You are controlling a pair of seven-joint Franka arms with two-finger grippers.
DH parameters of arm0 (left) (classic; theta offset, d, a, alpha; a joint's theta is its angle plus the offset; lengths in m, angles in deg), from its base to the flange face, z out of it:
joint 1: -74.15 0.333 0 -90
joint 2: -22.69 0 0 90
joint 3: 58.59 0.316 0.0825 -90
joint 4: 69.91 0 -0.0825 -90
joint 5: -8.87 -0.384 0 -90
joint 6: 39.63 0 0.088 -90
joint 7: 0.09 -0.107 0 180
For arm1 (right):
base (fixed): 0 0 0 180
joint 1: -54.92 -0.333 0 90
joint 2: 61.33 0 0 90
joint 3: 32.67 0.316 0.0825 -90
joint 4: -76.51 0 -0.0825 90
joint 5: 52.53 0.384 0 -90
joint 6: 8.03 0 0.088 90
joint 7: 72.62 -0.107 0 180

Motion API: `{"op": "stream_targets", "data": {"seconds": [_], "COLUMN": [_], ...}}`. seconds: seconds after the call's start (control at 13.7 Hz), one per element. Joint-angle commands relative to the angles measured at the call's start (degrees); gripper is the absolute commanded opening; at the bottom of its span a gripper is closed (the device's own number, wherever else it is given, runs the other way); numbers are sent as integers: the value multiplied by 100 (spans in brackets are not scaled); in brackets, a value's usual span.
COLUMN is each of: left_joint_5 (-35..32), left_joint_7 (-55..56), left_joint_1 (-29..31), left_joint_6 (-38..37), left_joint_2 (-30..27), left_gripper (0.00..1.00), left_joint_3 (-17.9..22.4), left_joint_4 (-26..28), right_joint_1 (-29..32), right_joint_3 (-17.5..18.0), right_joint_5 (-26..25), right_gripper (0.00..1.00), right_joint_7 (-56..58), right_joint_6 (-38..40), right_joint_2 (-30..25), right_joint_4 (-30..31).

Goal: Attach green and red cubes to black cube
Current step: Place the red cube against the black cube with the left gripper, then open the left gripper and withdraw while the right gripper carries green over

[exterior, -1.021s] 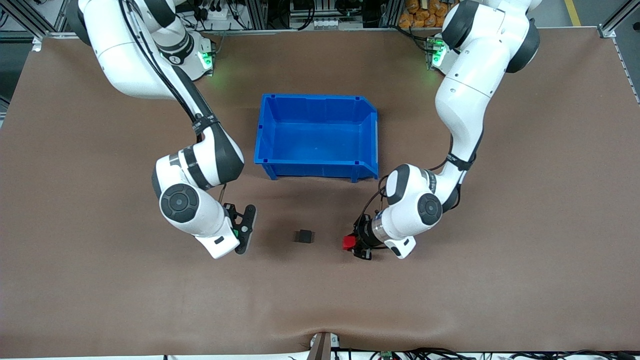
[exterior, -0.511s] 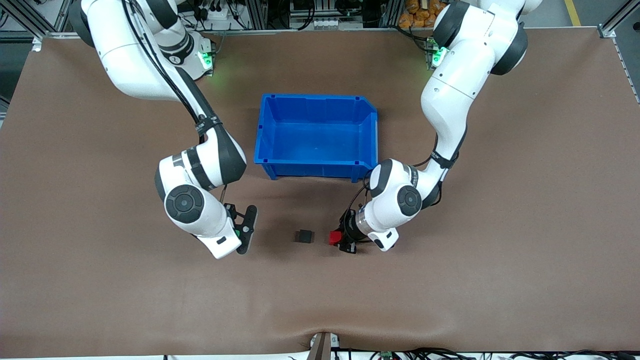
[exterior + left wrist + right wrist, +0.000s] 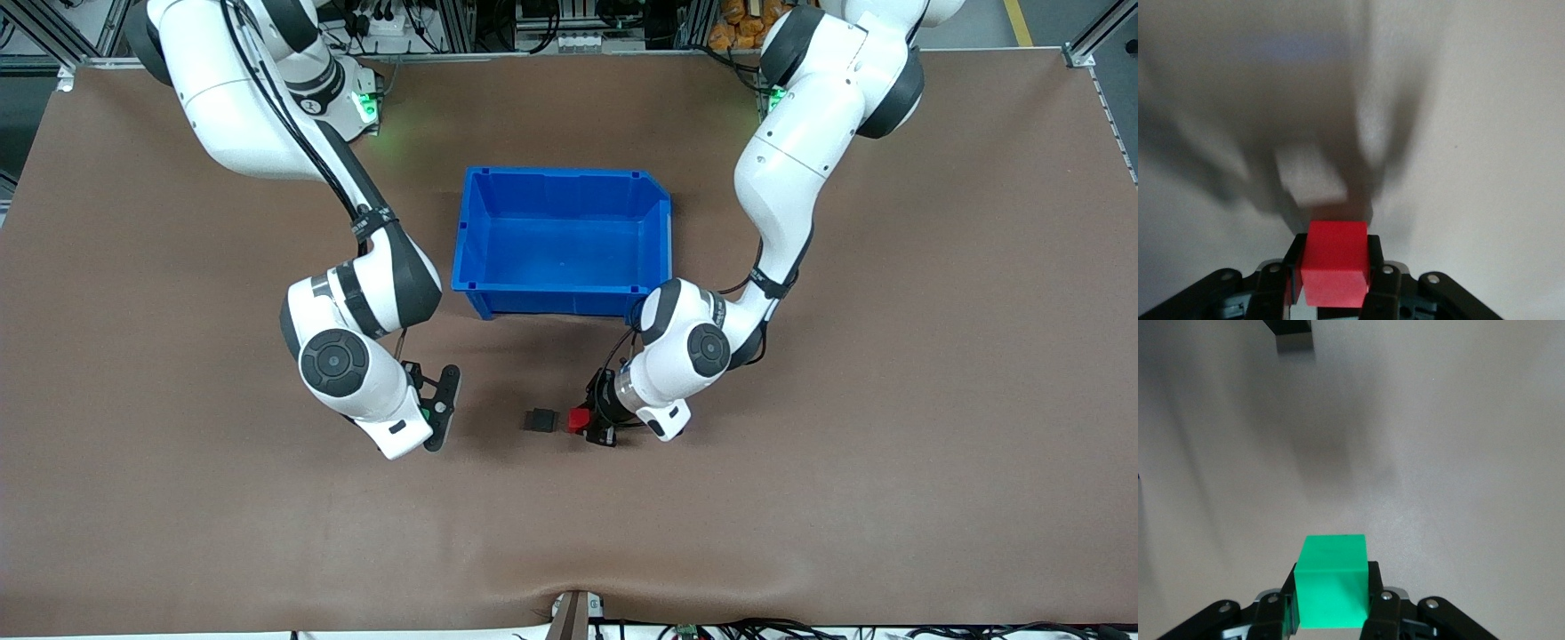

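Worktop (image 3: 933,462) w/ brown matte cover, fills nearly the whole front view; a slight pucker in the cover at the edge nearest the camera, mid-span. Aluminium frame rails (image 3: 1089,49) at the corners along the arm-base edge. Past that edge: dark clutter of cables (image 3: 382,22) & an orange stack (image 3: 747,22), contents unclear. Yellow floor stripe (image 3: 1018,22) at one corner. Light even, soft shadows. More cables (image 3: 782,629) along the near edge.

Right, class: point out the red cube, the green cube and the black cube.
red cube (image 3: 1335,263), left wrist view, top face.
green cube (image 3: 1333,581), right wrist view, top face.
black cube (image 3: 540,420), front view, top face.
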Motion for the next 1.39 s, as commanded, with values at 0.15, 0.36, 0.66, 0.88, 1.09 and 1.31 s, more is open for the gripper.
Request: {"op": "stream_targets", "data": {"seconds": [0.15,0.36,0.66,0.88,1.09,1.31], "left_joint_5": [103,103,103,103,60,42], "left_joint_7": [159,168,300,335,282,256], "left_joint_1": [-214,-215,-258,-259,-197,-49], "left_joint_6": [155,225,278,278,191,-151], "left_joint_2": [243,270,270,243,174,-46], "left_gripper": [0,0,0,54,100,100], "left_joint_3": [31,23,22,57,66,67], "left_joint_4": [-272,-281,-273,-246,-185,-176], "right_joint_1": [-8,18,-8,-227,-402,-447], "right_joint_3": [-15,-15,-15,-15,-15,-15], "right_joint_5": [-93,-84,-58,-66,-84,-93], "right_gripper": [0,0,0,0,0,0], "right_joint_7": [-95,-95,-60,-121,-716,-974], "right_joint_6": [66,57,-117,-741,-1041,-1050], "right_joint_2": [86,86,112,208,402,577], "right_joint_4": [-150,-123,-123,-123,-158,-211]}}
